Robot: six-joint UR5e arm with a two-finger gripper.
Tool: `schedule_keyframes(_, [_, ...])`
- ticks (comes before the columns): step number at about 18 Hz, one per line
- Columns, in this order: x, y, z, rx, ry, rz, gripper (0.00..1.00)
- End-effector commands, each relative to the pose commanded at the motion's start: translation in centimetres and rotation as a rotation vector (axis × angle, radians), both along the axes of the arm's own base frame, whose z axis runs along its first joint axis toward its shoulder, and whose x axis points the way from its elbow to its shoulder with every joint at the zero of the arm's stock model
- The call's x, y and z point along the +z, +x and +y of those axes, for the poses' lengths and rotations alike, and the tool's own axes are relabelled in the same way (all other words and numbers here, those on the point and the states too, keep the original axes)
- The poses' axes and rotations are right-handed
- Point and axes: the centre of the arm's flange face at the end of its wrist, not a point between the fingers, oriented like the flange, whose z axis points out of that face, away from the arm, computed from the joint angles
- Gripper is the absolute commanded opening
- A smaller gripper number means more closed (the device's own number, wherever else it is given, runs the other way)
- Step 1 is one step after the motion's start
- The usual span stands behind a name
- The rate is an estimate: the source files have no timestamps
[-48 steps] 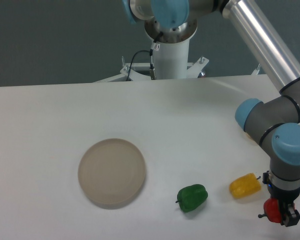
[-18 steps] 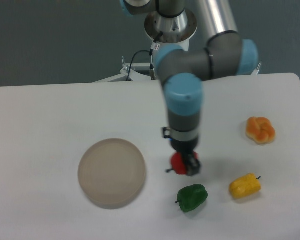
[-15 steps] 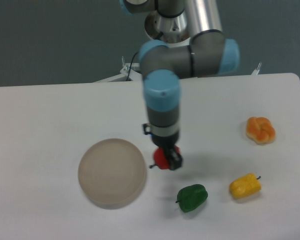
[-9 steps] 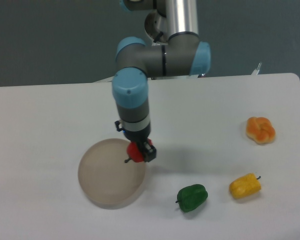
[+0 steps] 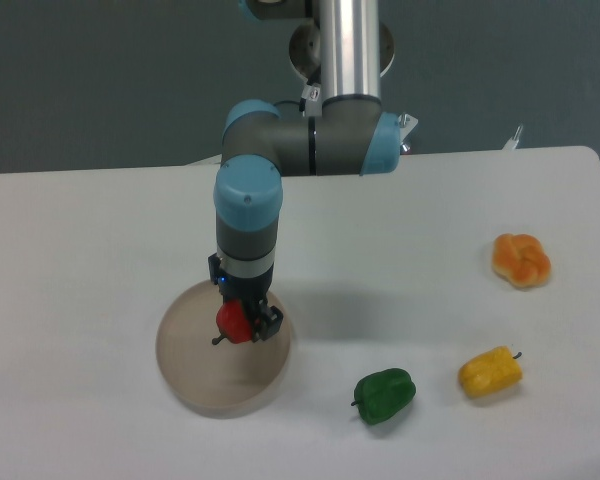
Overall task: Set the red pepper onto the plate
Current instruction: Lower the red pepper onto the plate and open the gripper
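The red pepper [image 5: 234,322] is small and glossy, with its dark stem pointing left. My gripper [image 5: 244,323] is shut on it and holds it over the right half of the plate [image 5: 195,370], a round flat beige disc at the front left of the white table. I cannot tell whether the pepper touches the plate. The arm comes down from the back and hides part of the plate's far rim.
A green pepper [image 5: 385,395] lies right of the plate near the front edge. A yellow pepper [image 5: 490,371] lies further right. An orange knotted bun-like object [image 5: 521,259] sits at the far right. The robot base [image 5: 340,70] stands behind the table.
My gripper has carried the red pepper from the table's front right corner leftwards, past the yellow and green peppers, to above the plate. In the last half second it moved further left and down over the plate.
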Motion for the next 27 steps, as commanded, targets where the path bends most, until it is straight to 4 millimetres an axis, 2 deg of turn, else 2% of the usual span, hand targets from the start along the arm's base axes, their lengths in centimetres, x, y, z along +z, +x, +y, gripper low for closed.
schedule_keyframes(4, [-2.1, 0.2, 0.6, -0.015, -0.021, -0.010, 0.41])
schedule_keyframes(16, [-2.8, 0.6, 0.9, -0.026, 0.015, -0.080, 0.41])
schedule_keyframes(24, [-4.3, 0.4, 1.1, -0.062, 0.002, -0.084, 0.41])
schedule_keyframes(27, [-4.2, 0.3, 1.1, -0.061, 0.005, -0.086, 0.41])
